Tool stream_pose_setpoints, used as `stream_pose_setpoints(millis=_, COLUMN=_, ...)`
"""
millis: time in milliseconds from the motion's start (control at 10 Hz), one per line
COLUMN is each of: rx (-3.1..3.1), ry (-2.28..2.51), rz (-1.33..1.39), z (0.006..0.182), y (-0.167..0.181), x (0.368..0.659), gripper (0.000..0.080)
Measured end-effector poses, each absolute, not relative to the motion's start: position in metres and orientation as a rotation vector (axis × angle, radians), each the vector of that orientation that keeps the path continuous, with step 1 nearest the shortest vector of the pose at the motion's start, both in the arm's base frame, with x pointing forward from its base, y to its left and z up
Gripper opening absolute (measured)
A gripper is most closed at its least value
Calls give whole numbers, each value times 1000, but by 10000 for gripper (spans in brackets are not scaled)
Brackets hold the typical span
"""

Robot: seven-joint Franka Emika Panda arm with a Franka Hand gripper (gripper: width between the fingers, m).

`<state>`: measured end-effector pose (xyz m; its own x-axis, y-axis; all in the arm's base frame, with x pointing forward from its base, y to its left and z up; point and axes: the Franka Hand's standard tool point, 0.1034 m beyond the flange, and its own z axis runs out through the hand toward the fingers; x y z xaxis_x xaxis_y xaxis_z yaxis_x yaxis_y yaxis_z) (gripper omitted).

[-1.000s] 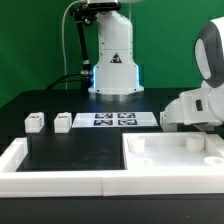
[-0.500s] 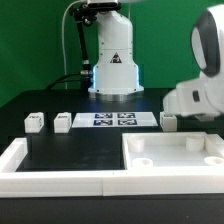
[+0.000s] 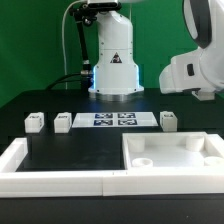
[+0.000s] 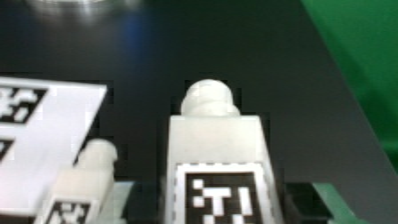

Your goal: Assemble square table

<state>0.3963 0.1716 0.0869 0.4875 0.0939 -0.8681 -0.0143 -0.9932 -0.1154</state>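
Tabletop slab (image 3: 170, 165) is seen lying flat at the near edge of the desk (image 3: 60, 150), on the exterior view's right, rim up. It is white, matte plastic, with a round boss (image 3: 143, 158) showing inside each corner.

Above and behind it, well apart, the held leg (image 4: 221, 165) is carried. It is a white block with a black-and-white tag on the face turned to the wrist camera and a rounded peg (image 4: 210, 98) at its far end. Its long axis is judged to run along the fingers (image 3: 205, 94), peg downward, so the slab lies below the fingers and toward the near edge.

The fingers are made out only as a dark stub under the white hand. They are judged closed on the leg, since it fills the middle of the wrist view while the hand hangs high.

A second leg (image 3: 168, 120) is set just beyond the slab, at the end of the marker board (image 3: 115, 119). A third leg (image 3: 63, 121) and a fourth leg (image 3: 35, 121) are placed past the board's other end. The border rail (image 3: 25, 160) is laid along the near edge.
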Motion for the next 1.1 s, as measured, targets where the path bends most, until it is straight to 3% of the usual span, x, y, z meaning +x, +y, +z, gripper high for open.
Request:
stream_pose_setpoints(millis=200, rx=-2720, ry=-67, rz=1280, z=75, y=165, x=409, gripper=288)
stream_pose_setpoints(millis=300, rx=-2760, ry=-57, rz=1145, z=79, y=158, x=428, gripper=288)
stream_pose_setpoints(millis=700, rx=-2842, ry=-20, rz=873, z=131, y=145, x=470, gripper=289)
stream_pose_setpoints(millis=1100, rx=-2947, ry=12, rz=450, z=126, y=143, x=483, gripper=289)
